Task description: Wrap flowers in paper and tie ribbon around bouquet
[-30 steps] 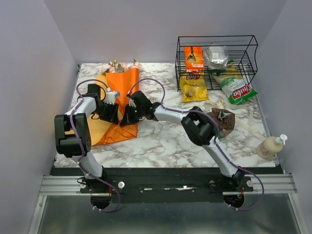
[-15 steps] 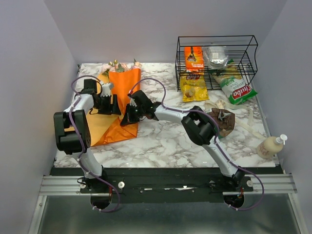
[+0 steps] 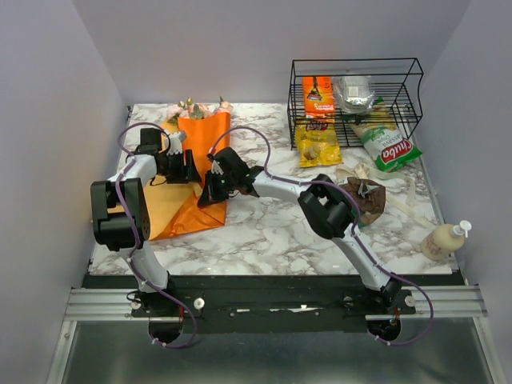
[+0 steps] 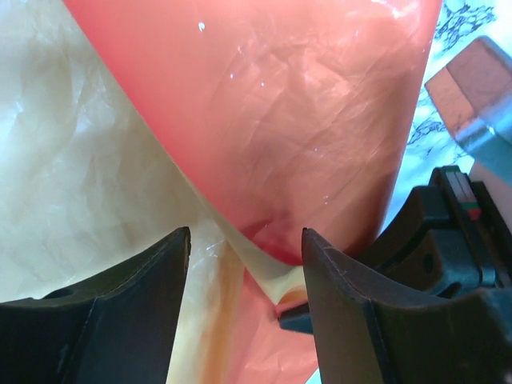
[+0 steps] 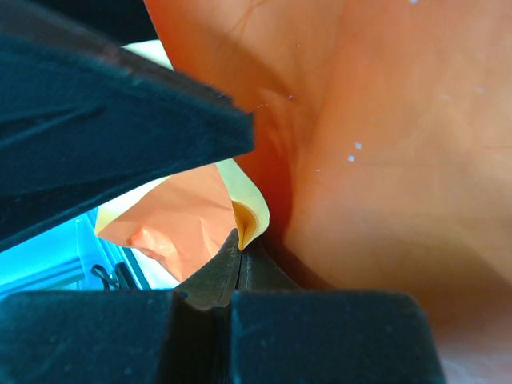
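Left tool (image 3: 186, 166) has slid up from the waist toward the flowers (image 3: 196, 106), jaws apart astride a fold. Right tool (image 3: 214, 186) is clamped on the orange paper (image 3: 200, 144) at the counter's (image 3: 264, 232) left. Wrapping looks nearly done and tying remains: one bouquet (image 3: 198, 136), one sheet, no ribbon in sight.

Far-left corner: taken up by paper (image 3: 192, 180); left hand (image 3: 190, 167) and right hand (image 3: 210, 191) crowded at its middle.
Far-right corner: blocked by wire basket (image 3: 355, 59), snack bags (image 3: 318, 144) spilling in front.
Right edge: brown wrapper (image 3: 370, 200), bottle (image 3: 444, 238).
Centre and near edge of surface (image 3: 264, 232): open marble, crossed only by the two arms.
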